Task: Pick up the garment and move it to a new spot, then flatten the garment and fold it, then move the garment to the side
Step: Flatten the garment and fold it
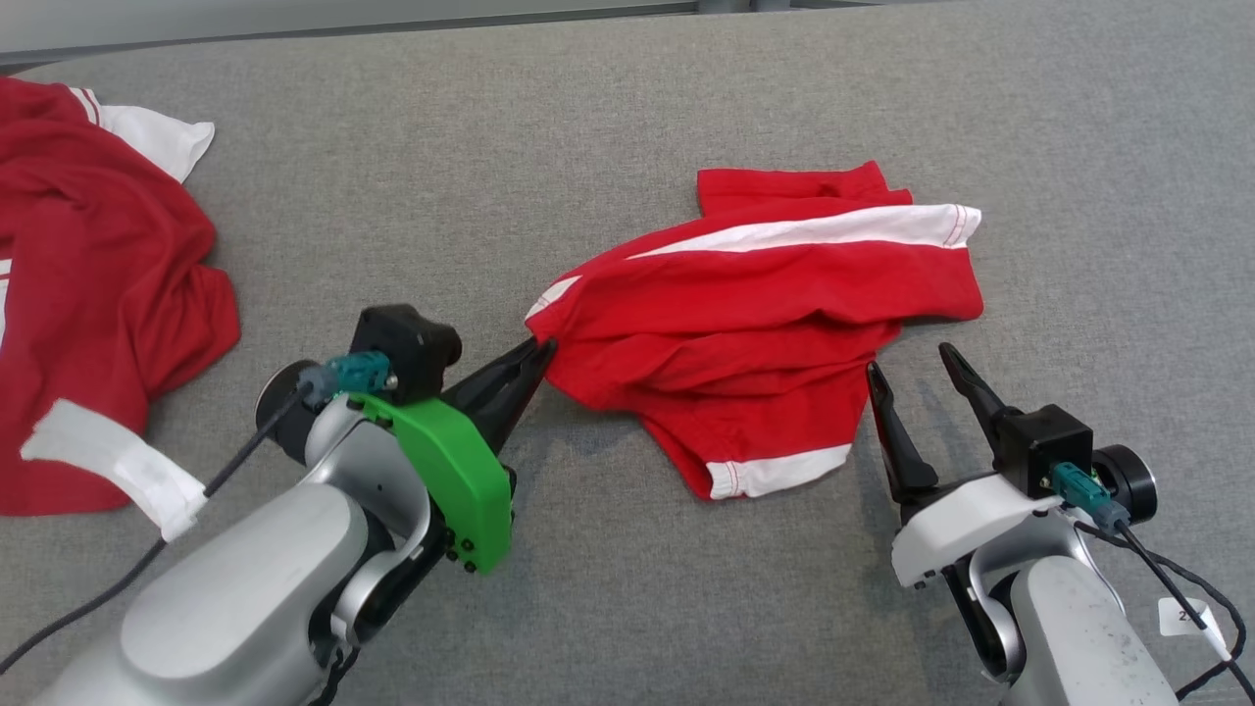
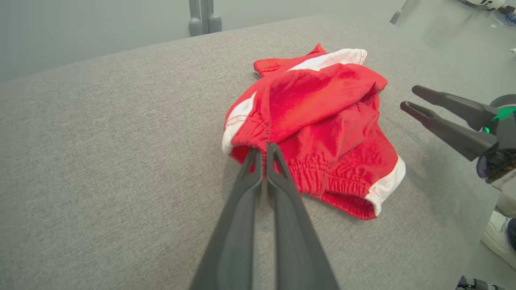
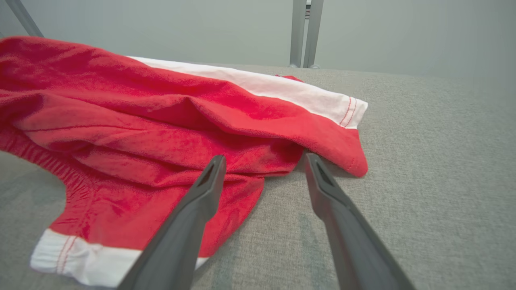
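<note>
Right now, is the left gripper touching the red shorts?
Touching. In the left wrist view the left gripper is shut on the edge of the red shorts, cloth pinched between its tips.

Grey woven surface (image 1: 627,118): flat, spanning the work area. Crumpled red top (image 1: 88,294) with white cuffs lies at its left side, partly out of frame. Two grey upright posts (image 2: 204,18) stand beyond the far edge. White shoe (image 2: 498,237) is on the floor below, cut off by the frame.
</note>
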Tool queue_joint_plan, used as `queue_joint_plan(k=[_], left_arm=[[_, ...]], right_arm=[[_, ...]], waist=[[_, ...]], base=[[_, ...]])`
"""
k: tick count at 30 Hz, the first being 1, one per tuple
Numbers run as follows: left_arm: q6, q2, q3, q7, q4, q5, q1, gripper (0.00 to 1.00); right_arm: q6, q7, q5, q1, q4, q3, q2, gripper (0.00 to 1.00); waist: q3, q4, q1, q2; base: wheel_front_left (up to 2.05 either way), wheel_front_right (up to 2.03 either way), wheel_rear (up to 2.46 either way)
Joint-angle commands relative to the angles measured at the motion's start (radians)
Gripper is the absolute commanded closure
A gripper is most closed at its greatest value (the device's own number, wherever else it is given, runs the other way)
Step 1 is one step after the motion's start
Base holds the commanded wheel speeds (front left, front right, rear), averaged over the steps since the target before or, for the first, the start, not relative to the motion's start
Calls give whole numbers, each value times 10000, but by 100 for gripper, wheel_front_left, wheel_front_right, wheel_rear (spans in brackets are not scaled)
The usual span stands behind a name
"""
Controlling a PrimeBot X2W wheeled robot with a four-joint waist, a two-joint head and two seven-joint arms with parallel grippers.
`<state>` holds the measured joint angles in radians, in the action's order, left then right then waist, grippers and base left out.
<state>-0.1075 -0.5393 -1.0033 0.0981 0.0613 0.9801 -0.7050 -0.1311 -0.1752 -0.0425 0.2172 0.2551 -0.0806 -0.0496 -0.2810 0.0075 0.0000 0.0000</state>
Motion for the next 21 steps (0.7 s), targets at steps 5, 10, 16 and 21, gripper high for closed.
queue_joint_plan(k=[5,10,16,21], left_arm=[[-250,-485,-573,-229,-524,-878,589,100],[-430,-683,-906,-258,-605,-1200,937,98],[-783,-702,-1036,-479,-365,-1256,1425,0],[-1145,-600,-799,-1316,-254,-1265,1949,0]], right_arm=[[7,127,142,-135,-174,16,-15,0],[7,231,177,-310,-259,34,-15,0],[7,336,161,-427,-252,6,-17,0],[7,452,254,-541,-354,314,-20,0]], waist=[[90,66,0,0],[229,16,0,0],[478,-115,0,0],[693,-135,0,0]], base=[[0,0,0],[0,0,0],[0,0,0],[0,0,0]])
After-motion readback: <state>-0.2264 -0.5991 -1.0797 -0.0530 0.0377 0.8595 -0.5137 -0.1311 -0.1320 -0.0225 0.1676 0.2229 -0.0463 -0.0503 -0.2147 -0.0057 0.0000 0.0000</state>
